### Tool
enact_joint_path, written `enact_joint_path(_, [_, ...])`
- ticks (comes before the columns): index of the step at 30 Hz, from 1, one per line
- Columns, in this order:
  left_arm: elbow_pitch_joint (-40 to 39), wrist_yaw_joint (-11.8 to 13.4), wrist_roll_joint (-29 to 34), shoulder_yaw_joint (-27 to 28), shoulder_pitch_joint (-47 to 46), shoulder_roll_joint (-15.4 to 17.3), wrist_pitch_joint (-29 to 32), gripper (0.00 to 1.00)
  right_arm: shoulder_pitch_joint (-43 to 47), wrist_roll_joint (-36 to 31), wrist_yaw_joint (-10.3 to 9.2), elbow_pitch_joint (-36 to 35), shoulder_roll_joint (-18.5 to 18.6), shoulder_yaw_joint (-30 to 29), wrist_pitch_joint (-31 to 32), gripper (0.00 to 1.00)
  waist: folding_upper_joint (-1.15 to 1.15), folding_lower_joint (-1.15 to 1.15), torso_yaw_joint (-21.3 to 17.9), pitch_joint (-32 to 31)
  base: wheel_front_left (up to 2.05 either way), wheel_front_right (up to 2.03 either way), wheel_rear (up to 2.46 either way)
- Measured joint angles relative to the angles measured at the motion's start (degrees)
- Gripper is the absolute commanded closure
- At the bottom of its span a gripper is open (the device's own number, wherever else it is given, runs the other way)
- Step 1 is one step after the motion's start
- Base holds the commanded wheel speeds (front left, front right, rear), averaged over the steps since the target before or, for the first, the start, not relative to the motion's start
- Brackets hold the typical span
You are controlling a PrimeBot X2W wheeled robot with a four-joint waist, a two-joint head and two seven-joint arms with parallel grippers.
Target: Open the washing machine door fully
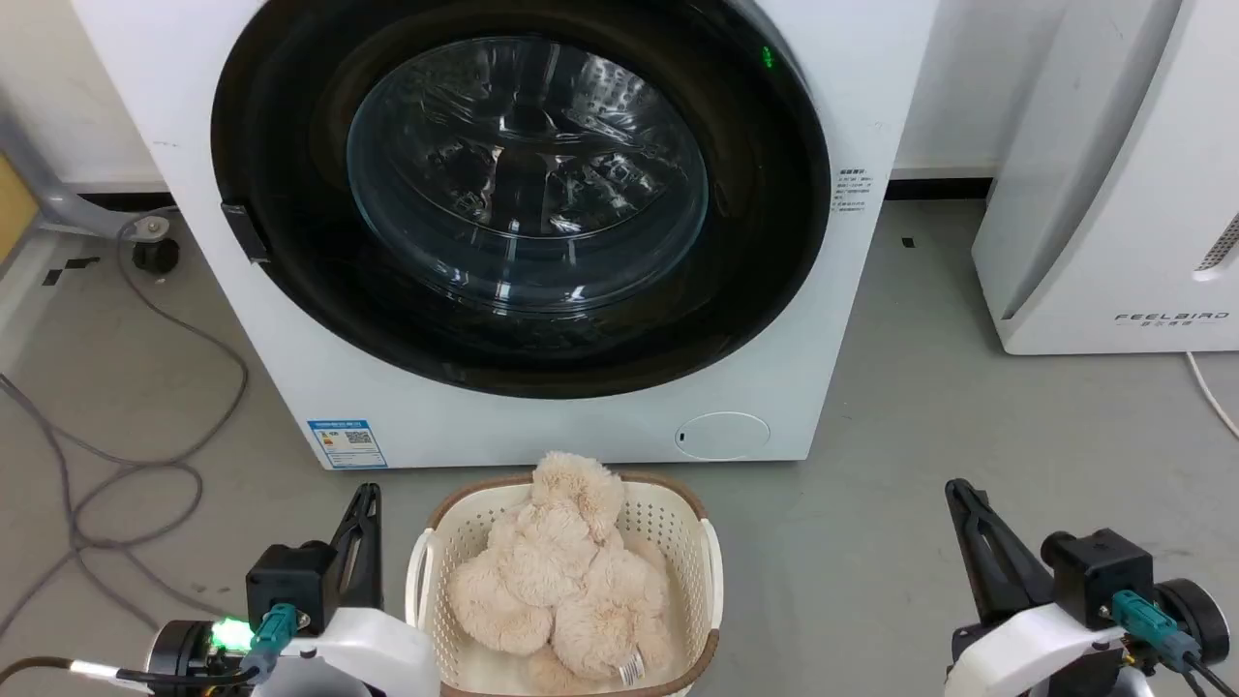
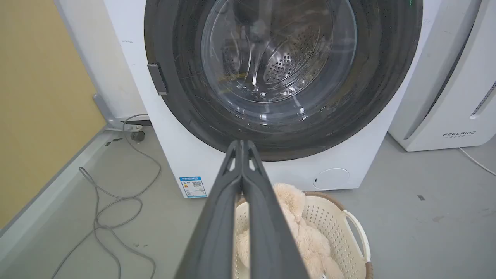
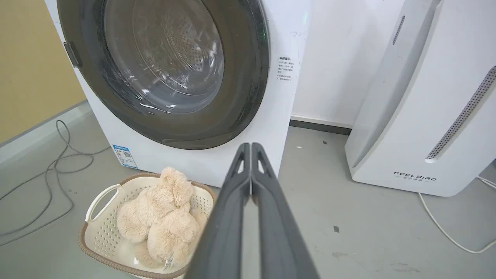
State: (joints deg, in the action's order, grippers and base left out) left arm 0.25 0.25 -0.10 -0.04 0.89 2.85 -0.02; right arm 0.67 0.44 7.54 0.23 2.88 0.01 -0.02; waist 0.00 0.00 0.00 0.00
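Observation:
The white washing machine (image 1: 542,426) stands in front of me with its big round black door (image 1: 281,174) lying flush against the front. Through the door's clear glass bowl (image 1: 528,174) the steel drum shows. A small dark handle (image 1: 244,232) sits on the door's left rim. My left gripper (image 1: 366,496) rests low at the lower left, fingers pressed together and empty, well short of the machine. My right gripper (image 1: 960,489) is low at the lower right, also shut and empty. The left wrist view has the door (image 2: 387,77) ahead of the shut fingers (image 2: 232,193).
A cream laundry basket (image 1: 687,503) holding a beige plush toy (image 1: 561,571) sits on the floor between my arms, just before the machine. A white FEELBIRD appliance (image 1: 1113,194) stands at the right. Grey cables (image 1: 126,474) loop on the floor at the left.

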Motion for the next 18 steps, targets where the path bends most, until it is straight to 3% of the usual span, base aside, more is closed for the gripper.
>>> enact_joint_path(10, [0.0,0.0,0.0,-0.01,0.0,0.0,0.0,1.0,0.0,0.0,0.0,0.0,0.0,0.0,0.0,1.0,0.0,0.0,0.0,0.0,0.0,0.0,0.0])
enact_joint_path(11, [0.0,0.0,0.0,-0.01,0.0,0.0,0.0,0.0,0.0,0.0,0.0,0.0,0.0,0.0,0.0,0.0,0.0,0.0,0.0,0.0,0.0,0.0,0.0])
enact_joint_path(18, [0.19,0.07,-0.07,-0.32,0.04,0.0,-0.03,0.0,0.03,0.12,0.0,0.13,0.0,0.02,-0.07,0.0,0.0,0.0,-0.04,0.0,0.0,0.0,0.0])
